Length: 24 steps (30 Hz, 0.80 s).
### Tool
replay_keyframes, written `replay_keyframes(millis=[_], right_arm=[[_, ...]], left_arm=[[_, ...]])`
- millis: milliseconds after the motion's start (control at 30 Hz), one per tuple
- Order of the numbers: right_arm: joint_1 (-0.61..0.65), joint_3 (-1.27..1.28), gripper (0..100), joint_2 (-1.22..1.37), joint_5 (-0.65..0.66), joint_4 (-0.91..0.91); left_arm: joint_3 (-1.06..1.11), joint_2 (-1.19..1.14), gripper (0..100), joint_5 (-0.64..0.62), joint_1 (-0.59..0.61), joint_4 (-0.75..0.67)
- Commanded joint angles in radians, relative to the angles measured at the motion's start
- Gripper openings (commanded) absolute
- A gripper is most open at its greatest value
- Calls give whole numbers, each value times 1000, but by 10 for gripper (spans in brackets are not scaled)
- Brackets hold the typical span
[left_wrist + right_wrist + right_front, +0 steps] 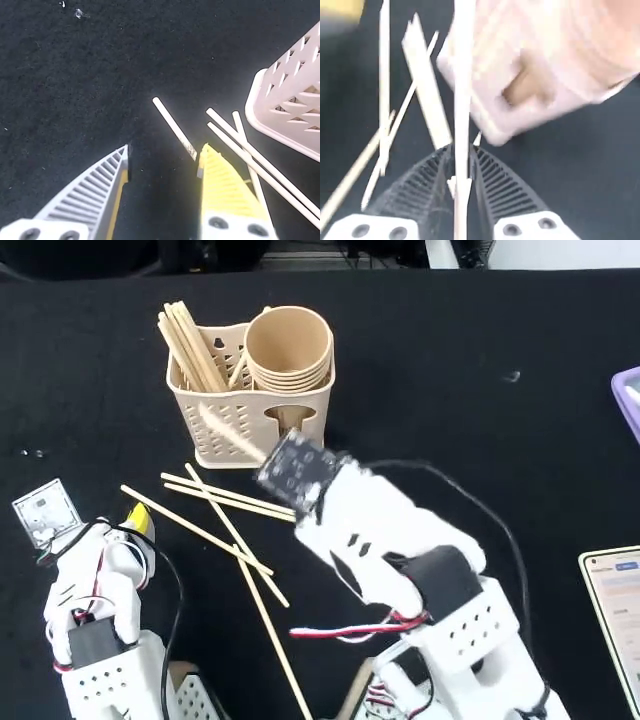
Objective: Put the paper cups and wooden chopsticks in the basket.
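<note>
inside the basket (212, 436), on the black table (450, 360), one compartment holds a nested stack of paper cups (288, 340). the compartment beside it holds a bundle of wooden chopsticks (188, 340), leaning on the rim with their ends above it. just in front of the basket, on its arm-facing side, several loose chopsticks (228, 498) lie crossed over one another on the table. one long stick runs from this pile away from the basket.

right gripper (461, 151): jaws narrow, clamped on a single held chopstick (462, 85). the stick passes between the fingers and points at the basket's near wall, close to the handle cut-out. contact with the wall cannot be determined. in the high view this arm's wrist sits directly in front of the cup compartment.

left gripper (164, 150): jaws wide apart, gripping nothing. it sits farther out in front of the basket, toward the chopstick-compartment side. the end of one loose stick lies on the table between its fingers, near the yellow finger (220, 185).

well apart from the basket, at the table edge on the cup-compartment side: a purple object (628, 400) and a flat device with a lit screen (612, 610).
</note>
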<state>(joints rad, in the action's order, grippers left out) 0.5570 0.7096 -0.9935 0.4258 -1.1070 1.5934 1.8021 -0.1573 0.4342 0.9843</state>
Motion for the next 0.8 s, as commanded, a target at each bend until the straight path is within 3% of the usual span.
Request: replay_keyframes(millis=[0, 300, 667, 767], right_arm=[[38, -84, 10, 56, -106, 236], [140, -277, 10, 278, -132, 560], [132, -374, 11, 693, -132, 1191], [101, -398, 11, 794, -132, 1272]], left_arm=[[-1, -3, 224, -5, -12, -21], [38, -2, 222, -9, -13, -86], [38, -2, 221, -11, -13, -86], [38, -2, 221, -9, -13, -86]])
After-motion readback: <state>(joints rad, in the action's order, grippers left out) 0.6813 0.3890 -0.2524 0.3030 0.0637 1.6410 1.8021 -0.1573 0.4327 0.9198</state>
